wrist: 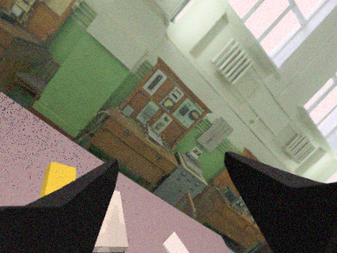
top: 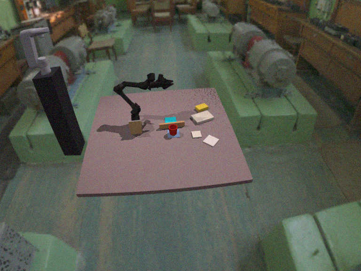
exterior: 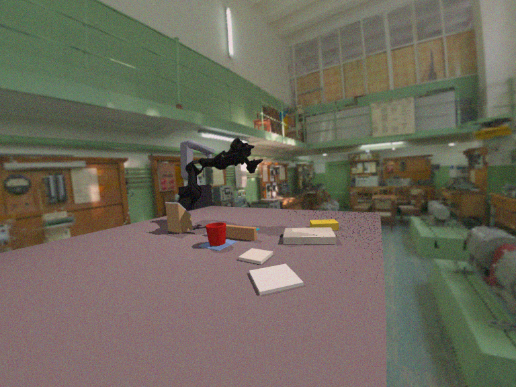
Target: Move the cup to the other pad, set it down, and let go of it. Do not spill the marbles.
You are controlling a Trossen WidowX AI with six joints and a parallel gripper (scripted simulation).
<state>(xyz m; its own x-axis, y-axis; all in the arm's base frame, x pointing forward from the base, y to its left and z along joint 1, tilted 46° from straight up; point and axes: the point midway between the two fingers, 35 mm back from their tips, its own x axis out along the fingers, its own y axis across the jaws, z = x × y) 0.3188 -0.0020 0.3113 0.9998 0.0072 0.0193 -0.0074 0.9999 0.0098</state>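
Note:
A red cup [top: 172,130] [exterior: 216,234] stands upright on the blue pad [top: 169,135] [exterior: 227,244]. No marbles can be made out inside it. A flat cyan pad [top: 170,119] lies behind a low orange-brown bar; only a sliver of the pad [exterior: 258,229] shows in the exterior view. Nothing is seen standing on it. My gripper [top: 171,83] [exterior: 257,165] [wrist: 172,161] is open and empty, high above the table and well away from the cup. The cup and pads are out of the wrist view.
The orange-brown bar [top: 163,126] [exterior: 241,232] stands between cup and cyan pad. A tan block [top: 135,127] [exterior: 175,220] stands near the arm's base. A thick white block [top: 202,117] [exterior: 309,236], a yellow block [top: 201,107] [exterior: 324,224] and two white tiles [top: 211,140] [exterior: 256,255] lie to the right.

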